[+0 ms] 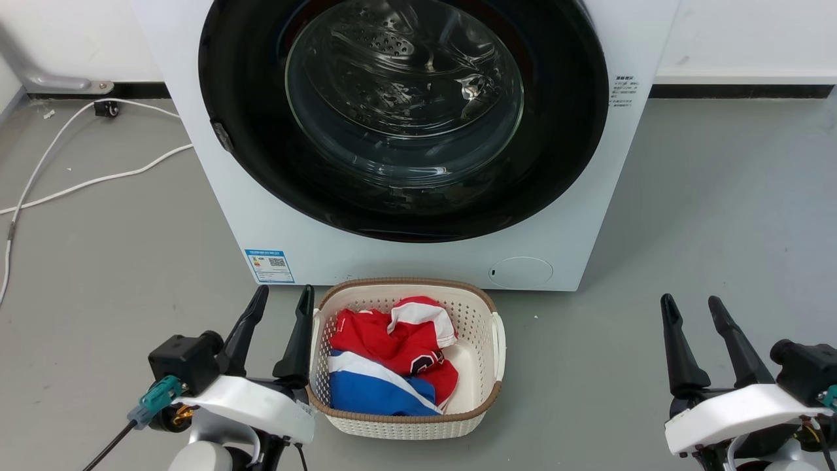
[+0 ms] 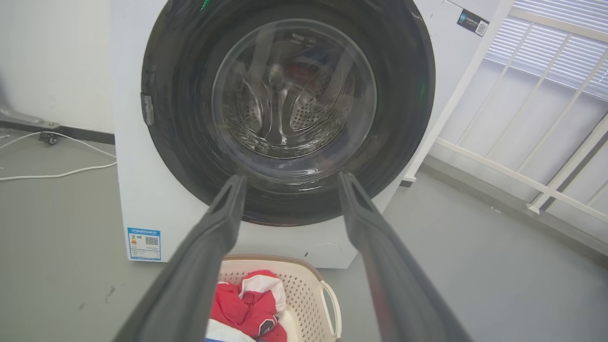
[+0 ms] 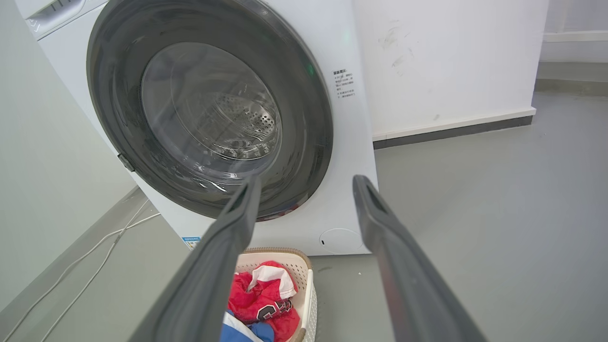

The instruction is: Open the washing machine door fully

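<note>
The big round glossy black washing machine door (image 1: 404,118) with its bulging clear glass bowl sits shut, flush in the white front-loading washing machine (image 1: 405,261). I'd hook the small dark tab (image 1: 221,136) on its left edge and swing wide, clear of the cream plastic laundry basket (image 1: 498,340) just below. The left tool (image 1: 284,292) and right tool (image 1: 691,302) are both spread open and empty, low either side of the basket.
</note>
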`<state>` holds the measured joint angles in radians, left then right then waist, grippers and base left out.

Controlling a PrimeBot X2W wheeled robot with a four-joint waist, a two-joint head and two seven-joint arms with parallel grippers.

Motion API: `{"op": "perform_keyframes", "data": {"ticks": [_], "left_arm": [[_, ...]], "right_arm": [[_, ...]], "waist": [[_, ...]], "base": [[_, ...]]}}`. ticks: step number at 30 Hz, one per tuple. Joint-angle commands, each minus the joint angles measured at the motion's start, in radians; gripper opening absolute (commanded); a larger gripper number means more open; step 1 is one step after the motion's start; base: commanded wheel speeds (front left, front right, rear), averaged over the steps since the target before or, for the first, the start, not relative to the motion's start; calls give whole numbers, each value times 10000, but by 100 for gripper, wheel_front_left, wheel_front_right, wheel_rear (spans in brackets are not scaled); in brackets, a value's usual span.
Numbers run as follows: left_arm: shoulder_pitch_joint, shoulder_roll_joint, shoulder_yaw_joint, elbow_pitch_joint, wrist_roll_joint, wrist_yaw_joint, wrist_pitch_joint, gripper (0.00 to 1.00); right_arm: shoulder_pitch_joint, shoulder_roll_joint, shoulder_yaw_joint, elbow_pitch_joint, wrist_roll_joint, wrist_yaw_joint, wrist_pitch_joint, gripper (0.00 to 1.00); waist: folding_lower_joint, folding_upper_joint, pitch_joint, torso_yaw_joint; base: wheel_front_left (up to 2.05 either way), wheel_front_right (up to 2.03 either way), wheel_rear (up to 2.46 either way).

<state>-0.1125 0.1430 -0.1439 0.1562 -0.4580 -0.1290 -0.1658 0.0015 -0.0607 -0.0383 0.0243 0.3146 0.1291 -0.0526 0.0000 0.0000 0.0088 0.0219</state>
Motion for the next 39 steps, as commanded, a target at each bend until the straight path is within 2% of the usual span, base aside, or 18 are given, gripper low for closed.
{"op": "perform_keyframes", "data": {"ticks": [1,26,39], "left_arm": [[-249,58,-31,-50,228,-16,-83,100],[-335,219,-282,349,1884,-23,-619,100],[-387,269,-345,638,2146,-26,-861,100]], "right_arm": [[26,11,22,-150,-253,18,-41,100],[353,104,40,-468,-2131,21,-161,100],[459,113,-161,-518,-2295,14,-368,100]], "waist": [[0,0,1,2],[0,0,-22,70],[0,0,-14,92]], "base": [[0,0,0],[0,0,0],[0,0,0]]}}
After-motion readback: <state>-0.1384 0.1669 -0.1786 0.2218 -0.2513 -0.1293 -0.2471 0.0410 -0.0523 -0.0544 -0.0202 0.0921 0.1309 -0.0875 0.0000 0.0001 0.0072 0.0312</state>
